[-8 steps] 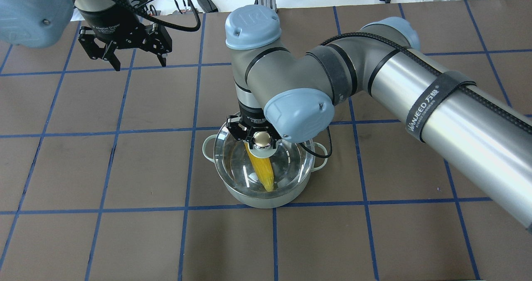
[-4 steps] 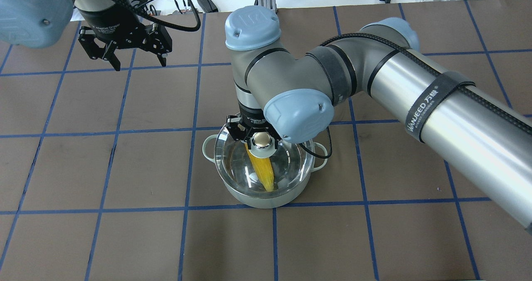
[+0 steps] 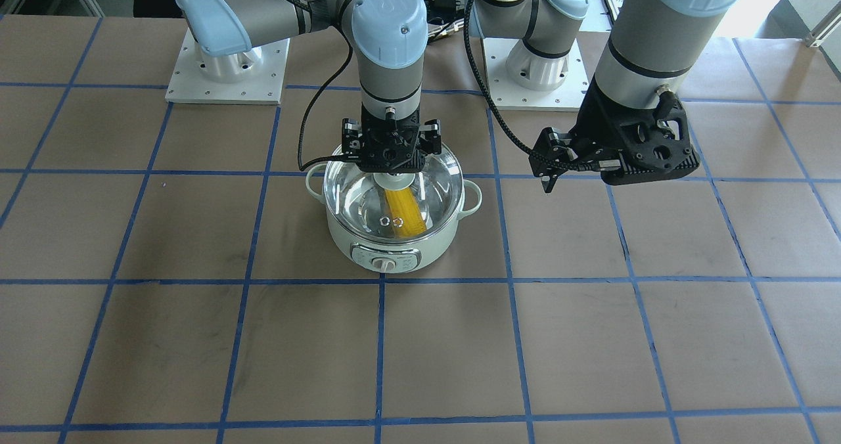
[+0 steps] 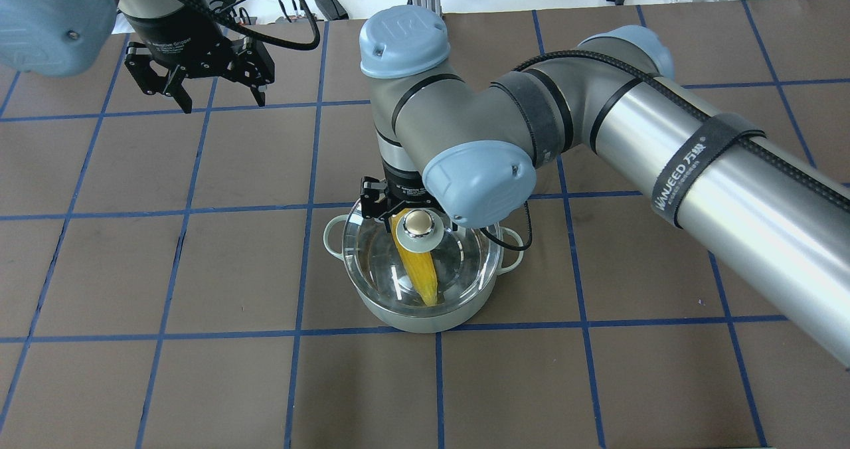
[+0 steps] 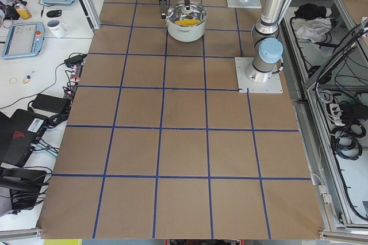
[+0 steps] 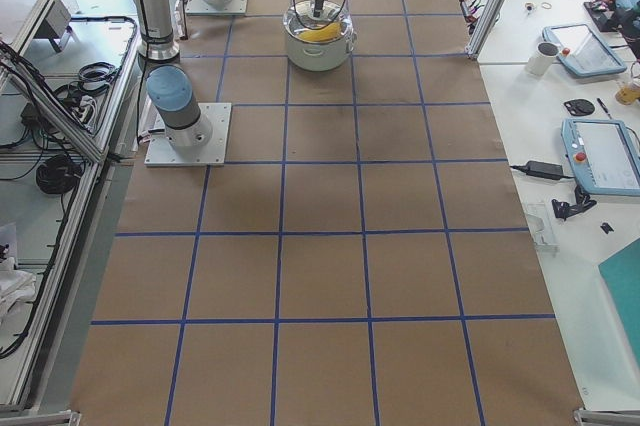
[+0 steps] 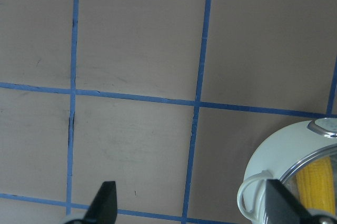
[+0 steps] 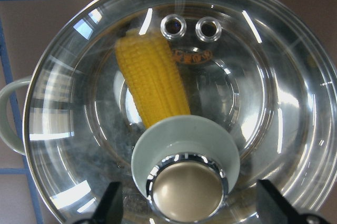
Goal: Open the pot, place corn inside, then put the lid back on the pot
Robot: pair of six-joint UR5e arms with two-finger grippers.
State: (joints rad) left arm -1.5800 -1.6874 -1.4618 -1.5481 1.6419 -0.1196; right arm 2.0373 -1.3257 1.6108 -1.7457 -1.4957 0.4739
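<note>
Lid on pot, corn inside, both sets of jaws released.
right jaws are spread wide directly above the lid (image 8: 263, 103), its knob (image 8: 184, 187) centred between the 2 tips with a gap on either side, gripping nothing. The lid sits level on the pot (image 3: 387, 253); the corn (image 8: 150, 82) lies inside under the glass, below those jaws. left jaws are spread too, hanging over the counter (image 4: 199, 269) with the pot off to 1 side of them.

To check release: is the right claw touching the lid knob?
Apart. In the right wrist view, both fingers of the right claw stand clear of the knob.
</note>
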